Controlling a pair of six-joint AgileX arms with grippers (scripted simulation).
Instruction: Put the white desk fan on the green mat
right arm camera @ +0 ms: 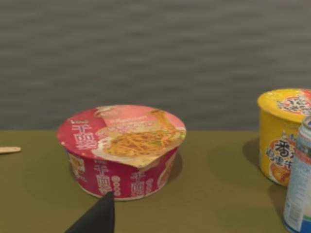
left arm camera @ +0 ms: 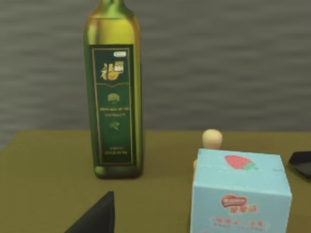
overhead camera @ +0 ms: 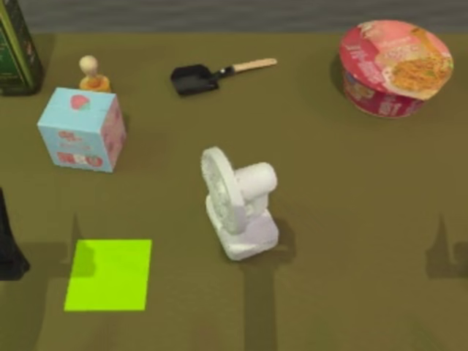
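The white desk fan (overhead camera: 238, 205) stands upright on its blocky base in the middle of the table, its round grilled head turned toward the left. The green mat (overhead camera: 110, 274) lies flat at the front left, well apart from the fan, with nothing on it but a shadow at one corner. My left gripper (overhead camera: 7, 252) is a dark shape at the table's left edge, beside the mat. My right gripper is out of the top view; only a dark tip of it (right arm camera: 99, 216) shows in the right wrist view. Neither gripper touches the fan.
A blue box (overhead camera: 82, 129) and a small wooden figure (overhead camera: 93, 74) stand at the back left, near a green oil bottle (overhead camera: 16, 47). A black scoop with a wooden handle (overhead camera: 197, 78) lies at the back. A pink noodle bowl (overhead camera: 395, 67) sits back right, with a yellow cup (right arm camera: 284, 133) and a can (right arm camera: 299, 184) beyond it.
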